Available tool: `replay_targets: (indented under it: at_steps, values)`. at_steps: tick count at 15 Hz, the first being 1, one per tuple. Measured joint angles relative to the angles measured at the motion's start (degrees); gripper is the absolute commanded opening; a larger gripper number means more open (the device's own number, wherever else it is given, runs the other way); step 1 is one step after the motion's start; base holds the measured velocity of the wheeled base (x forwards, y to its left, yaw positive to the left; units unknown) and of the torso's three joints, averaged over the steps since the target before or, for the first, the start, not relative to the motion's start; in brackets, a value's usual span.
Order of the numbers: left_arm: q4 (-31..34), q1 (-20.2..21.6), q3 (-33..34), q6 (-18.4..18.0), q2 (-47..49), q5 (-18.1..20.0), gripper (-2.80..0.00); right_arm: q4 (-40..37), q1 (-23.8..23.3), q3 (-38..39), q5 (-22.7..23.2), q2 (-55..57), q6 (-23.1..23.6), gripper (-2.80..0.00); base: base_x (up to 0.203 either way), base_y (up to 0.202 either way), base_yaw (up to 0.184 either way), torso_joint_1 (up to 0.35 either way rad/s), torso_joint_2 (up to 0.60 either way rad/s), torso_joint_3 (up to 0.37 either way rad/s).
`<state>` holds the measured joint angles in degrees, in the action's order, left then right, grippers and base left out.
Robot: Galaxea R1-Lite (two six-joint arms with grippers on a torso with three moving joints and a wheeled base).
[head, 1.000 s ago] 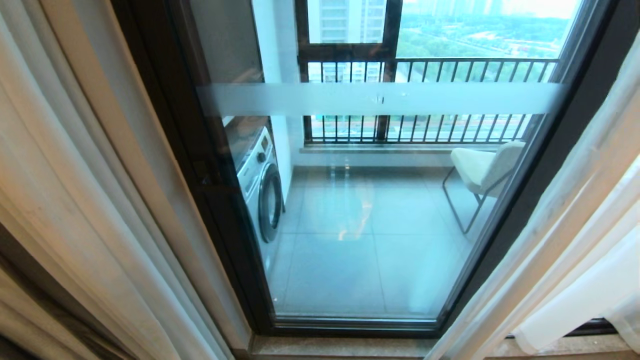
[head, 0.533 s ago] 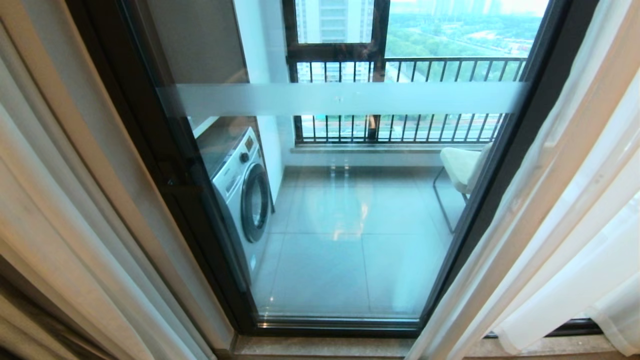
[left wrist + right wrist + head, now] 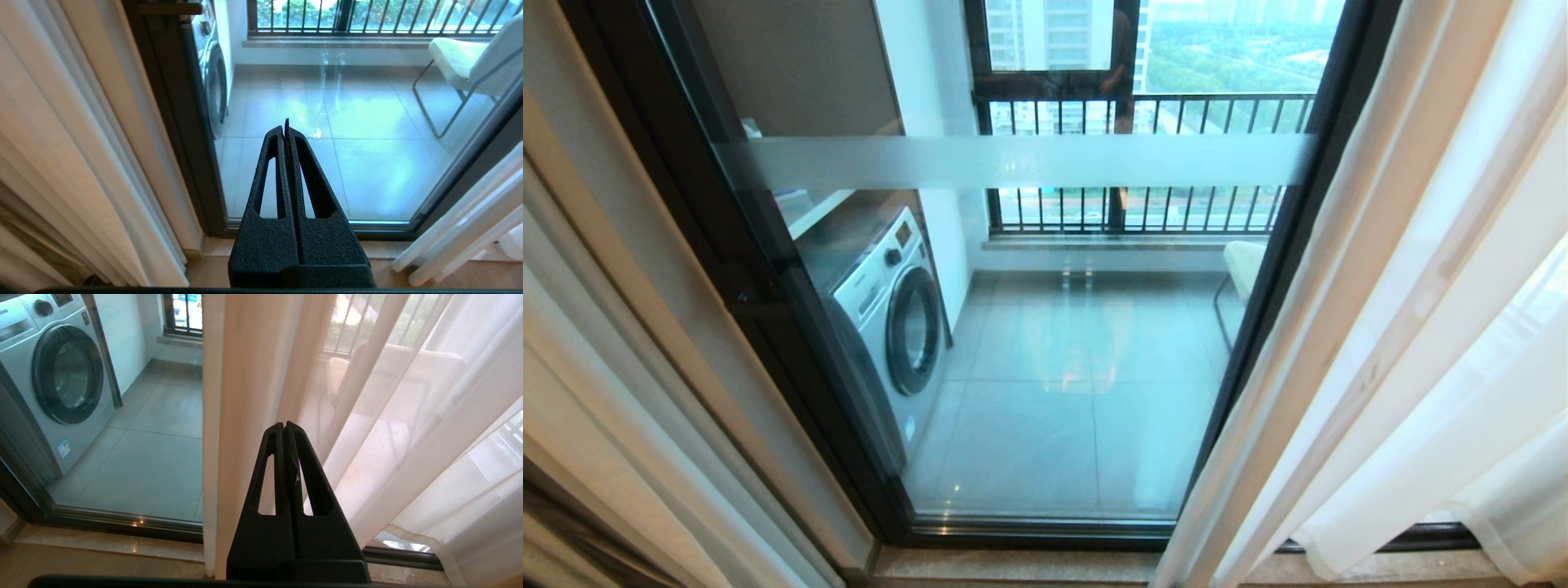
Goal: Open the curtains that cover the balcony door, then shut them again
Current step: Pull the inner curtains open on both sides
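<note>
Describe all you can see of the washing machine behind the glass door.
The washing machine is a white front-loader with a round dark-rimmed glass porthole, a knob and a small display on its top panel, and a small label low on its front. It stands upright on the grey-tiled balcony floor, against the left wall, behind the closed balcony door.

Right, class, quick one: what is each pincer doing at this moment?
Left pincer: closed, holding nothing, in front of the balcony door.
Right pincer: closed, holding nothing, just short of the curtains.
</note>
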<state>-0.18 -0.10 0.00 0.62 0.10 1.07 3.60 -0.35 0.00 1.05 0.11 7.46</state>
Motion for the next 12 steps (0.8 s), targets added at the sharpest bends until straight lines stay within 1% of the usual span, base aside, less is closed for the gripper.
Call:
replay_targets:
  at_steps: [5,7,12]
  values:
    - [0.0,0.0,0.0,0.2,0.0,0.0,-2.80,0.0,0.0,0.0,0.0,0.0,0.0,-2.80,0.000,-0.188,0.003,0.001,0.00,0.003]
    - [0.0,0.0,0.0,0.2,0.0,0.0,-2.80,0.0,0.0,0.0,0.0,0.0,0.0,-2.80,0.000,-0.139,0.003,0.005,0.00,0.002]
    - [0.0,0.0,0.0,0.2,0.0,0.0,-2.80,-0.1,0.0,0.0,0.0,0.0,0.0,-2.80,0.000,0.000,0.000,0.000,0.00,0.000]
